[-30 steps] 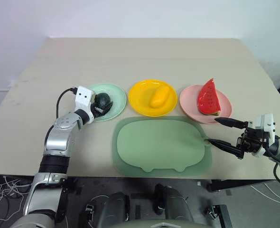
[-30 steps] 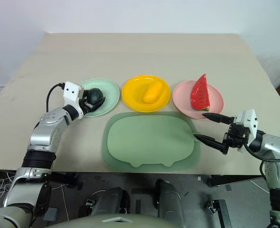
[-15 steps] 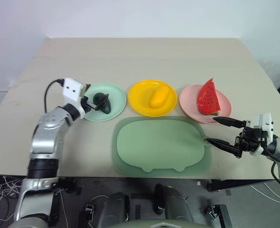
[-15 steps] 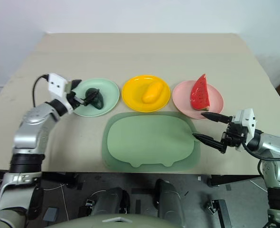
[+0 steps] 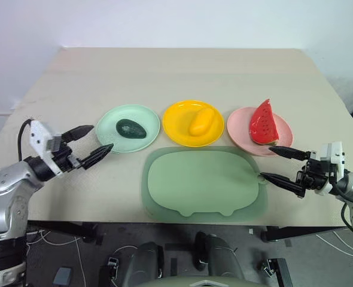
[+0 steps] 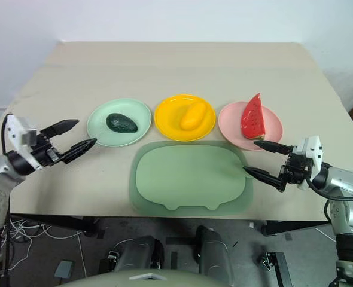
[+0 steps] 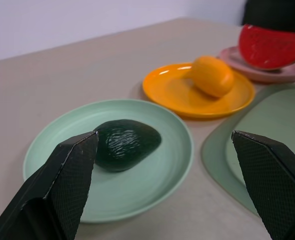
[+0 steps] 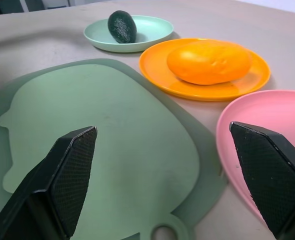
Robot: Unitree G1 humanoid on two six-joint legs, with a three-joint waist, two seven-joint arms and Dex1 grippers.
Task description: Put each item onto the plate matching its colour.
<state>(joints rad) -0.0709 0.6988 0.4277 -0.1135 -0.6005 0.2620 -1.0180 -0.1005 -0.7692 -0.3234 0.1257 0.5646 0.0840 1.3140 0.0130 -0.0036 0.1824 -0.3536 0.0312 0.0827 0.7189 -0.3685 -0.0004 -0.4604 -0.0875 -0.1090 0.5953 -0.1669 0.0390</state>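
From the head camera, three plates stand in a row across the middle of the beige table (image 5: 182,69): the mint green plate (image 5: 107,122) at nine o'clock of the row, the yellow-orange plate (image 5: 177,119) in the centre, the pale pink plate (image 5: 239,128) at three o'clock. The dark green avocado (image 5: 131,128) lies on the mint plate, the yellow mango (image 5: 201,121) on the yellow-orange plate, and the red watermelon wedge (image 5: 262,122) stands on the pink plate, seeded face toward the camera. At six o'clock of the plates lies the large pale green mat (image 5: 203,182), bare. The left gripper (image 5: 94,144) hovers at about eight o'clock of the mint plate, clear of its rim, its two black fingers spread apart and grasping nothing. The right gripper (image 5: 279,165) sits at three o'clock of the mat, fingers likewise released and empty, one tip near the pink plate's edge, the other by the mat's edge. In the left wrist view the avocado (image 7: 126,143) rests on the mint plate (image 7: 152,175) between that gripper's parted fingers (image 7: 70,175), with the mango (image 7: 212,75) and watermelon (image 7: 271,45) on their plates beyond. In the right wrist view the mat (image 8: 102,130) spreads between the parted fingers (image 8: 70,172), with the mango (image 8: 208,61) on its plate and the avocado (image 8: 121,25) on the mint plate farther off.
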